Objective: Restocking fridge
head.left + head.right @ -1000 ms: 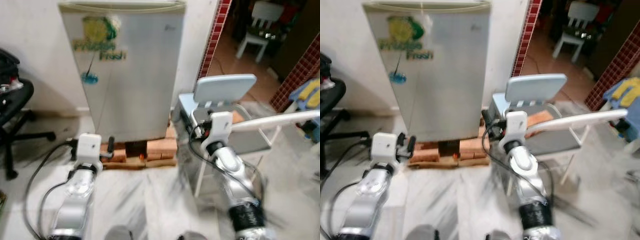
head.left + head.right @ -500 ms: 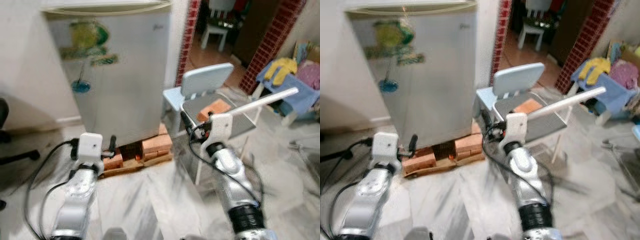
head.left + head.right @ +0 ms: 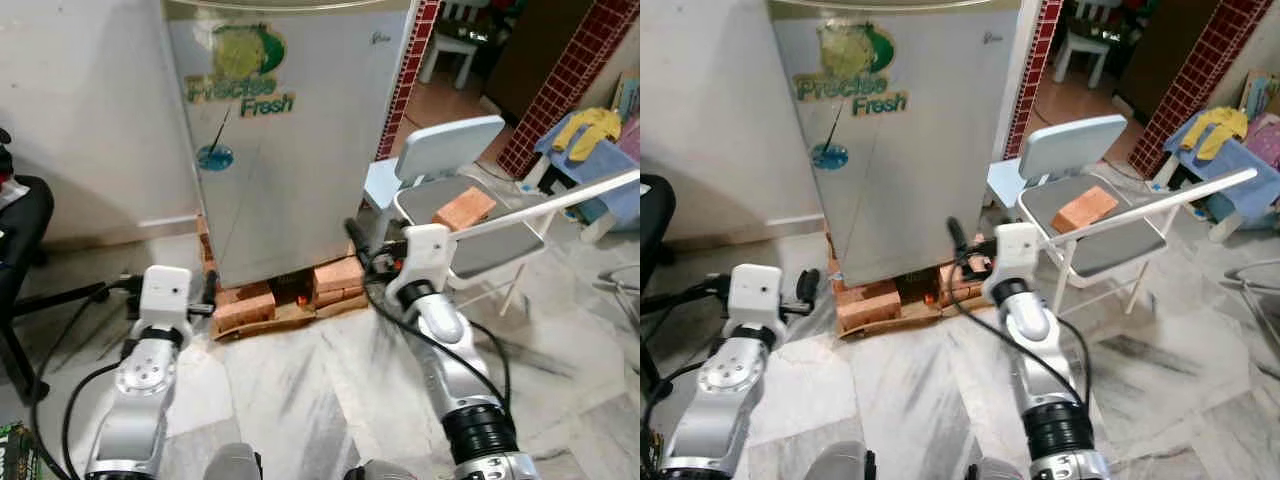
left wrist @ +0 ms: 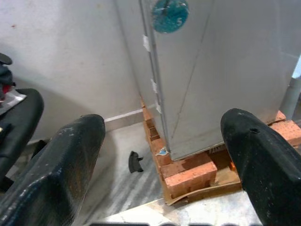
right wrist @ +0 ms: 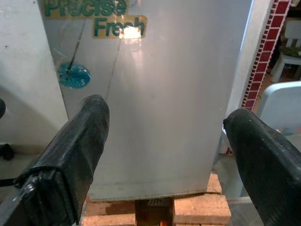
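My left gripper (image 4: 160,155) hangs low above the marble floor (image 3: 300,380), fingers (image 4: 70,160) spread wide and holding nothing. My right gripper (image 5: 164,150) is raised a little higher, level with the lower part of the fridge door, its fingers (image 5: 75,146) likewise set wide apart and empty.

Directly ahead stands the small silver fridge (image 3: 290,150), door closed, bearing a green and yellow "Precise Fresh" sticker (image 3: 240,80) and a round blue sticker (image 3: 215,157) below it. The fridge rests on a base of red bricks (image 3: 335,275) and a wooden board, clear of the floor. A small dark object (image 4: 135,162) lies on the floor just beside the bricks, near the white wall (image 3: 80,110); I cannot identify it.

To my right, just beside the fridge, a folding chair (image 3: 470,215) with a white frame carries a single loose brick (image 3: 464,208) on its seat. A white rod (image 3: 560,200) crosses in front of the chair. To my left, a black office chair (image 3: 25,230) stands near the wall. Further right, a blue stand (image 3: 600,190) holds yellow cloth (image 3: 590,130).
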Available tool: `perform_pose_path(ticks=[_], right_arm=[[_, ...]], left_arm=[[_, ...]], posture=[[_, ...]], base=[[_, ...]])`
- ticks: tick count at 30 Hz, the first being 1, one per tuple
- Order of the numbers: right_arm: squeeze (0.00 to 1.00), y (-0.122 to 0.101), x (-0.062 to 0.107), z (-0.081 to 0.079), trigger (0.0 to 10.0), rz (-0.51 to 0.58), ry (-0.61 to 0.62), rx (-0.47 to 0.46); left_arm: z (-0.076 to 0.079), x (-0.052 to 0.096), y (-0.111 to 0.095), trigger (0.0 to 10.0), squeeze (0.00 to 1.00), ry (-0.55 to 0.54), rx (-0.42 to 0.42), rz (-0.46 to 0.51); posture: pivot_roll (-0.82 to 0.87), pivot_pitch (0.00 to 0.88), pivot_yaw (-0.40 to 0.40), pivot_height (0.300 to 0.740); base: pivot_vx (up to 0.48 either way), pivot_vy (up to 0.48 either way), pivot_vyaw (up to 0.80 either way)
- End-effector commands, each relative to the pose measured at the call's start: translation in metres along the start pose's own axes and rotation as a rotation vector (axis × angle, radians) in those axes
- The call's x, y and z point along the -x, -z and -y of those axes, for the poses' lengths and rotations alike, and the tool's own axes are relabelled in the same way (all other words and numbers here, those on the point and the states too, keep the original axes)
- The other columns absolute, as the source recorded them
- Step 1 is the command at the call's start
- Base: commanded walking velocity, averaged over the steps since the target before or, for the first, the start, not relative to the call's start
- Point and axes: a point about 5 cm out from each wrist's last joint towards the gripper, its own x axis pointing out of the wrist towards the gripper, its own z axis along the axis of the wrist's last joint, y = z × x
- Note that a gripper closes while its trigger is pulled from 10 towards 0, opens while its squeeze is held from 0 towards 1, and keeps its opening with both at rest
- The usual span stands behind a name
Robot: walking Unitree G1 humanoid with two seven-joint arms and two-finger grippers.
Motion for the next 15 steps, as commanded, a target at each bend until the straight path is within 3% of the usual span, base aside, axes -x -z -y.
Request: perform_pose_path(ticks=[1,5,12,15], right_arm=[[0.0,-0.002,0.001,0.011,10.0,0.008,0.044,0.017],[0.0,-0.002,0.002,0.017,10.0,0.006,0.085,0.022],[0.0,-0.001,0.007,0.024,10.0,0.008,0.131,0.022],[0.0,0.001,0.009,0.029,10.0,0.005,0.151,0.034]], left_arm=[[0.008,-0.001,-0.003,10.0,0.0,0.034,-0.004,0.009],[0.012,-0.001,-0.007,10.0,0.0,0.074,-0.017,0.038],[0.009,-0.003,-0.011,10.0,0.0,0.102,-0.07,0.088],[0.009,-0.003,-0.012,10.0,0.0,0.119,-0.128,0.122]], posture=[[0.12,0.001,-0.04,0.74],[0.13,0.0,-0.034,0.74],[0.12,0.0,-0.027,0.74],[0.12,0.0,-0.029,0.74]], base=[[0.0,0.48,0.0],[0.0,0.48,0.0],[0.0,0.48,-0.7],[0.0,0.48,-0.29]])
